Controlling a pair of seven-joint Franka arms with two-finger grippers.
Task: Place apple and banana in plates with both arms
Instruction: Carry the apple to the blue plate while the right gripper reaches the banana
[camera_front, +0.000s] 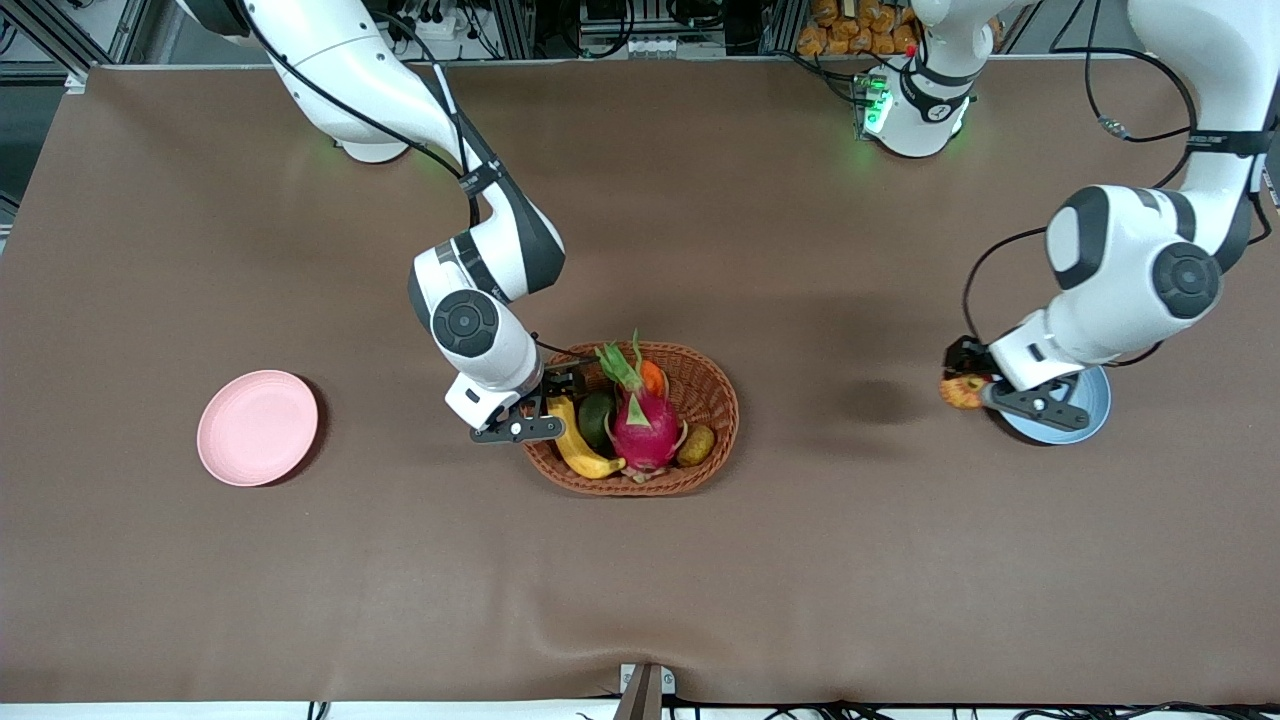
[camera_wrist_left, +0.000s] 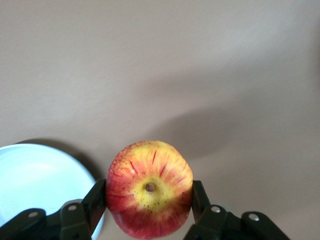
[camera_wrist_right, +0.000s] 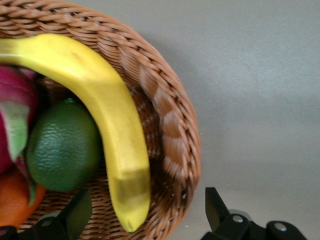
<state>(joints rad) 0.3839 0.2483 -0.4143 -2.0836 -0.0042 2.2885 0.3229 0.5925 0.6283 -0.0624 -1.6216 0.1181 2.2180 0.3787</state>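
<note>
Apple was held tight between fingers of left gripper, up in air, just beside blue plate. Right gripper was spread wide over basket rim, around banana tip, perhaps not touching. Pink plate was seen toward right arm's end.

Basket rough woven wicker; plates matt; apple glossy, streaked; banana smooth; table matt brown.
</note>
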